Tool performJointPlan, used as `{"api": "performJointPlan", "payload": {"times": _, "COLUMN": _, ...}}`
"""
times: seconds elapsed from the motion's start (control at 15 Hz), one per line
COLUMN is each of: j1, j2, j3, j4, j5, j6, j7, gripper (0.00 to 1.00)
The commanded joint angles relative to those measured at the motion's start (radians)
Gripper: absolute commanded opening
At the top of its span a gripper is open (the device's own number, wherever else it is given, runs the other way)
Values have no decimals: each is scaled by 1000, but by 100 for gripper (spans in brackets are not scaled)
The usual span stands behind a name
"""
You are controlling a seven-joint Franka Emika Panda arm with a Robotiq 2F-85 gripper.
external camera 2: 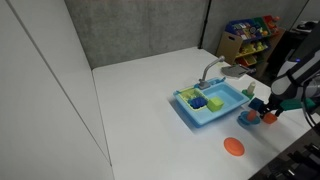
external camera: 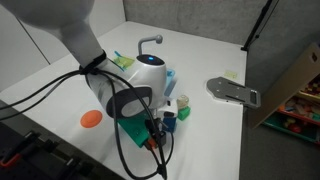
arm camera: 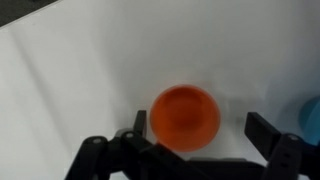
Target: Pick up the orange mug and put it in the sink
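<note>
The orange mug [arm camera: 186,117] stands upright on the white table, seen from above in the wrist view. My gripper [arm camera: 200,128] is open and hangs over it, one finger on each side, with the mug nearer the left finger. In an exterior view the gripper [external camera: 150,130] is low over the table in front of the blue toy sink [external camera: 168,76], and the arm hides most of the mug [external camera: 152,143]. In an exterior view the gripper [external camera 2: 270,106] is just right of the sink [external camera 2: 190,112], with the mug [external camera 2: 269,118] under it.
An orange disc [external camera: 91,118] [external camera 2: 233,147] lies on the table. A blue cup [external camera: 170,123] [arm camera: 311,115] and small green and white items [external camera: 184,108] stand beside the mug. A grey flat tool [external camera: 232,90] lies near the table edge. The sink holds green and blue items [external camera 2: 206,101].
</note>
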Motion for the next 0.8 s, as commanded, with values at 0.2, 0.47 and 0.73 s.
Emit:
{"api": "performJointPlan", "payload": {"times": 0.2, "j1": -3, "j2": 28, "j3": 7, "j4": 32, "j5": 17, "j6": 15, "j7": 6, "gripper": 68}}
{"api": "performJointPlan", "payload": {"times": 0.47, "j1": -13, "j2": -3, "j3": 16, "j4": 18, "j5": 21, "j6": 6, "j7": -6, "gripper": 36}}
{"api": "performJointPlan", "payload": {"times": 0.73, "j1": -23, "j2": -76, "j3": 33, "j4": -13, "j5": 35, "j6": -24, "j7": -17, "gripper": 34}}
